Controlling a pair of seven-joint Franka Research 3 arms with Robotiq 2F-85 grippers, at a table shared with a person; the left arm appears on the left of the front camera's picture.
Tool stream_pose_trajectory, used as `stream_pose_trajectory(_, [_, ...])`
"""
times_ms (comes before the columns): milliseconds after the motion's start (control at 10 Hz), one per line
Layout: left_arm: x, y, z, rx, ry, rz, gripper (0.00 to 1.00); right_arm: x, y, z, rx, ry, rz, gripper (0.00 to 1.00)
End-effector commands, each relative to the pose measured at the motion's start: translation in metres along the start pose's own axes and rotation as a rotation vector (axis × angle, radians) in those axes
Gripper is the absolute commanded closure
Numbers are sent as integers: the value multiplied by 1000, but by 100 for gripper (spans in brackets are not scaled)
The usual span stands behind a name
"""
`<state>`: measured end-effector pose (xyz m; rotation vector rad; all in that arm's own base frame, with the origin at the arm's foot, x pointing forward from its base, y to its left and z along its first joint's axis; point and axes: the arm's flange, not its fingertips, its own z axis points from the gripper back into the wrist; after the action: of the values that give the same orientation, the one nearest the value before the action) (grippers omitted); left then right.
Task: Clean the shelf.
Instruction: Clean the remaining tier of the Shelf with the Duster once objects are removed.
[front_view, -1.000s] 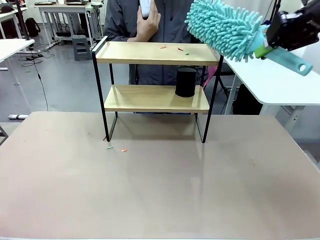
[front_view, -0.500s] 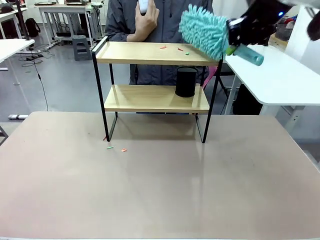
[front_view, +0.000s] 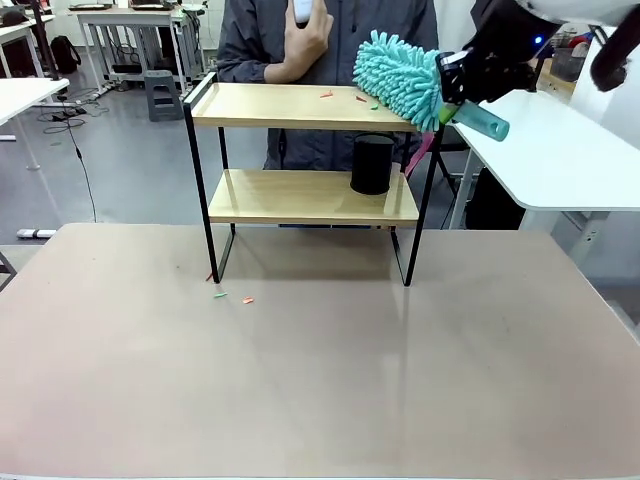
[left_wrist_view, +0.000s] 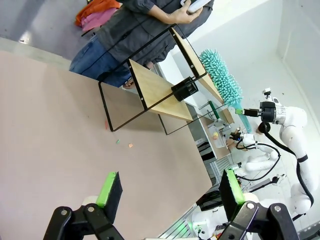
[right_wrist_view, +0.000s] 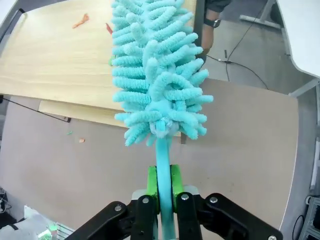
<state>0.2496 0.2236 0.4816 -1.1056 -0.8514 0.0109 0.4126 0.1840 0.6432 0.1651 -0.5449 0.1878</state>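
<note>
Shelf (front_view: 270, 105) at far middle of worktop (front_view: 300, 380), black cylinder (front_view: 372, 164) on lower board. Right claw (right_wrist_view: 164, 181) clamped on teal duster (front_view: 400, 75) handle, fluffy head over top board's right end, near scraps (front_view: 327, 94). Left claw (left_wrist_view: 170, 192) apart, empty, above worktop.

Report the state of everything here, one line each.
shelf, upright, scraps on top board.
duster, head over shelf's right end.
right gripper, shut on duster.
left gripper, open, empty.
black cylinder, upright on lower board.
</note>
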Motion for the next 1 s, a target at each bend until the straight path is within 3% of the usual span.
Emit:
stream_pose_trajectory(0, [2, -2, -1, -16, -14, -17, 0, -3, -1, 2, 132, 64, 46, 87])
stream_pose_trajectory(300, [2, -2, -1, -16, -14, -17, 0, -6, -3, 6, 457, 185, 207, 87])
stream_pose_trajectory(500, [2, -2, -1, -16, -14, -17, 0, -19, -14, 14, 730, 414, 429, 87])
stream_pose_trajectory(600, [2, -2, -1, -16, -14, -17, 0, -22, -18, 19, 810, 429, 448, 87])
stream_pose_trajectory(700, [2, -2, -1, -16, -14, -17, 0, -29, -33, 28, 960, 496, 576, 87])
stream_pose_trajectory(800, [2, -2, -1, -16, -14, -17, 0, -31, -41, 31, 1047, 485, 574, 87])
stream_pose_trajectory(900, [2, -2, -1, -16, -14, -17, 0, -33, -46, 31, 1058, 473, 555, 87])
